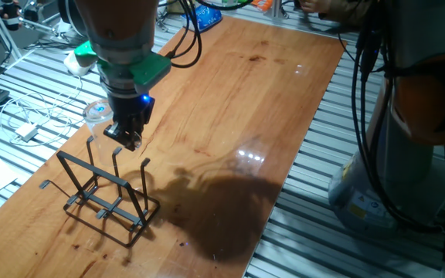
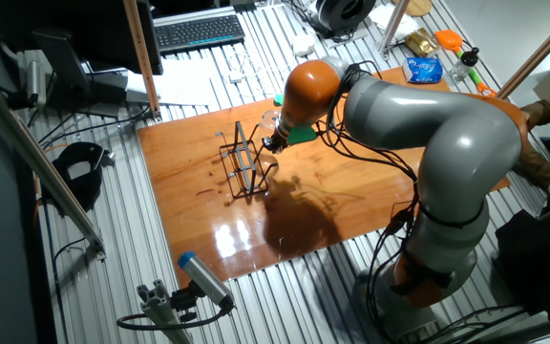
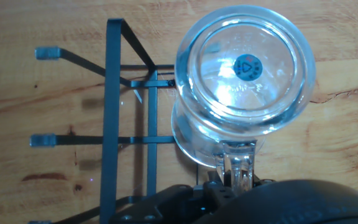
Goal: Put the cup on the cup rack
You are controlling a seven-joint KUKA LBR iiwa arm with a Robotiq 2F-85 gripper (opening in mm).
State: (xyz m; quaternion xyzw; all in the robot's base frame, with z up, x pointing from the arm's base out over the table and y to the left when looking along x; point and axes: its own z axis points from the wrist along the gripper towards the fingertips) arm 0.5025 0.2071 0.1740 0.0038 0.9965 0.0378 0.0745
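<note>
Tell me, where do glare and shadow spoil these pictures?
One fixed view: lamp glare on the table, the arm's dark shadow beside the cup rack. Other fixed view: sheen along the near table edge. Hand view: highlights inside the cup, gripper a dark blur.

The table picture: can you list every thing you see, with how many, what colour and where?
cup: one, clear glass, held upside down above the rack's prongs
cup rack: one, black wire, six prongs, on the near end of the table
table: one, brown wood, middle of the picture
keyboard: one, black, on the slatted bench beyond the table
white cables: a few, on the bench beside the table
arm: one, grey and orange, reaching over the table
pincer: one, black, shut on the cup's handle
</note>
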